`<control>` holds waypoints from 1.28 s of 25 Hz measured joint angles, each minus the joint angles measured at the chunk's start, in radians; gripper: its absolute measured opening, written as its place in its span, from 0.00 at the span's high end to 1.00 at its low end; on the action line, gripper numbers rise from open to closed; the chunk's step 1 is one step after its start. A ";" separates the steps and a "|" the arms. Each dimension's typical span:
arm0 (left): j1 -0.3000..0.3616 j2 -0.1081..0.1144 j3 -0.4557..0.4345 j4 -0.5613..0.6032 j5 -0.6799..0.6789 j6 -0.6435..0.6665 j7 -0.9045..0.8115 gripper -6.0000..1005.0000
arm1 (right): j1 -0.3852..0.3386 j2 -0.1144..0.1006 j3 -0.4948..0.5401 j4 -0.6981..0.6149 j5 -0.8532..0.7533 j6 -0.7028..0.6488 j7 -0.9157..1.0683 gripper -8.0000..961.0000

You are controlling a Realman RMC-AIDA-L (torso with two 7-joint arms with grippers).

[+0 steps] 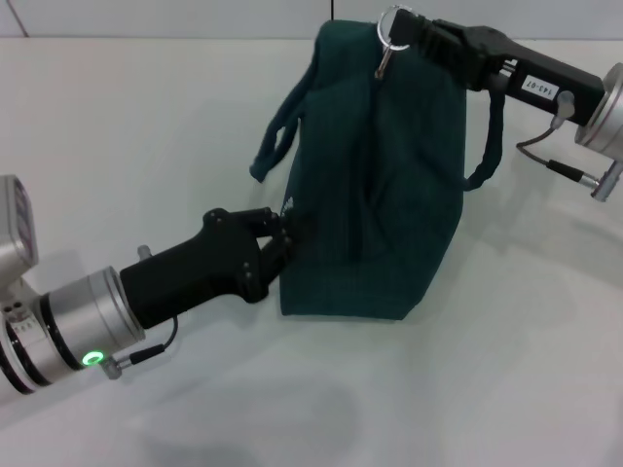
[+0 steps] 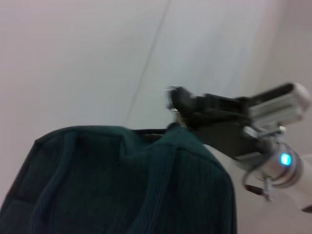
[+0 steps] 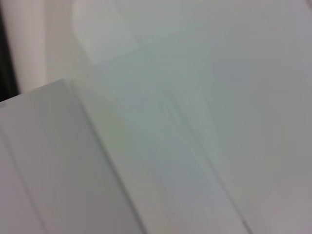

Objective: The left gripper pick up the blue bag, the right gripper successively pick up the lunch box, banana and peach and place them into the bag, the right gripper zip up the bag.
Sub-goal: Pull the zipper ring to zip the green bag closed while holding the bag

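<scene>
My left pincer [image 1: 288, 236] is clamped on the bag's [image 1: 375, 185] lower left edge, the bag standing on the counter [image 1: 146, 136]. My right pincer [image 1: 414, 31] is closed on the zipper ring [image 1: 391, 21] at its top.

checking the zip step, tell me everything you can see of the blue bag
The blue bag is dark teal ribbed fabric, soft and slumped on the white table. Two padded loop handles hang out, one on each side. A metal ring zipper pull sits at its far end. The right gripper is at that ring; the left gripper presses into the near side fabric. No lining or contents show, so the top looks closed or nearly so.
</scene>
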 joint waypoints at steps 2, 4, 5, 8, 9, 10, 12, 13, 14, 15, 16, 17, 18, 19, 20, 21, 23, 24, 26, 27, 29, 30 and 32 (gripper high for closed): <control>0.000 0.001 0.020 0.002 0.002 0.013 0.027 0.91 | 0.000 -0.001 0.002 0.004 0.008 0.019 -0.001 0.98; 0.001 0.001 0.039 0.004 0.003 0.030 0.054 0.91 | 0.000 -0.001 0.002 0.004 0.009 0.031 -0.001 0.98; 0.001 0.001 0.046 0.006 0.003 0.037 0.065 0.90 | 0.003 -0.001 0.002 0.004 0.009 0.042 -0.002 0.98; 0.001 0.002 0.060 0.009 0.003 0.052 0.086 0.89 | 0.007 0.000 0.000 0.004 0.009 0.064 0.000 0.98; 0.001 0.003 0.067 0.010 0.003 0.056 0.093 0.89 | 0.007 0.000 0.000 0.004 0.010 0.072 0.001 0.98; 0.000 0.003 0.073 0.010 0.004 0.058 0.102 0.89 | 0.008 0.000 0.000 0.004 0.012 0.080 0.002 0.98; 0.000 0.004 0.083 0.011 0.011 0.060 0.118 0.88 | 0.007 0.001 0.000 0.004 0.025 0.101 0.003 0.98; 0.000 0.004 0.087 0.011 0.017 0.060 0.123 0.88 | 0.007 0.001 0.000 0.005 0.032 0.113 0.002 0.98; 0.000 0.005 0.090 0.011 0.024 0.061 0.124 0.87 | 0.006 0.000 0.000 0.005 0.037 0.120 0.002 0.98; -0.002 0.005 0.094 0.011 0.028 0.061 0.125 0.87 | 0.004 0.000 0.001 0.005 0.043 0.130 0.000 0.98; -0.003 0.005 0.096 0.011 0.029 0.061 0.125 0.87 | 0.003 0.001 0.002 0.006 0.046 0.135 -0.002 0.98; -0.005 0.005 0.097 0.011 0.029 0.061 0.124 0.86 | 0.002 0.001 0.003 0.006 0.047 0.138 -0.004 0.99; -0.005 0.005 0.094 0.011 0.022 0.061 0.122 0.86 | 0.000 0.001 0.003 0.006 0.047 0.137 -0.011 0.99; -0.005 0.005 0.091 0.011 0.014 0.060 0.120 0.86 | -0.001 0.001 0.003 0.006 0.047 0.127 -0.023 0.99; -0.003 0.005 0.088 0.011 0.006 0.060 0.120 0.85 | -0.003 0.000 0.003 0.006 0.048 0.117 -0.035 0.99; -0.002 0.005 0.086 0.011 -0.001 0.061 0.123 0.85 | -0.007 0.001 0.002 0.006 0.048 0.105 -0.049 0.99; -0.002 0.003 0.085 0.011 -0.014 0.065 0.128 0.84 | -0.017 0.001 0.000 0.006 0.058 0.086 -0.070 0.99; -0.001 0.001 0.085 0.010 -0.027 0.068 0.131 0.84 | -0.022 0.001 -0.002 0.006 0.066 0.081 -0.077 0.99; -0.001 0.001 0.085 0.007 -0.041 0.073 0.132 0.83 | -0.029 0.001 -0.005 0.006 0.081 0.075 -0.090 0.99; -0.002 0.001 0.085 0.004 -0.047 0.074 0.132 0.83 | -0.034 0.001 -0.005 0.006 0.083 0.074 -0.092 0.99; -0.005 0.001 0.084 0.002 -0.055 0.076 0.130 0.82 | -0.041 0.001 -0.005 0.006 0.084 0.073 -0.095 0.99; -0.006 0.000 0.084 0.002 -0.060 0.079 0.129 0.82 | -0.045 0.001 -0.005 0.006 0.084 0.072 -0.098 0.99; -0.007 0.000 0.084 0.002 -0.073 0.091 0.127 0.81 | -0.051 0.001 -0.004 0.007 0.085 0.071 -0.103 0.99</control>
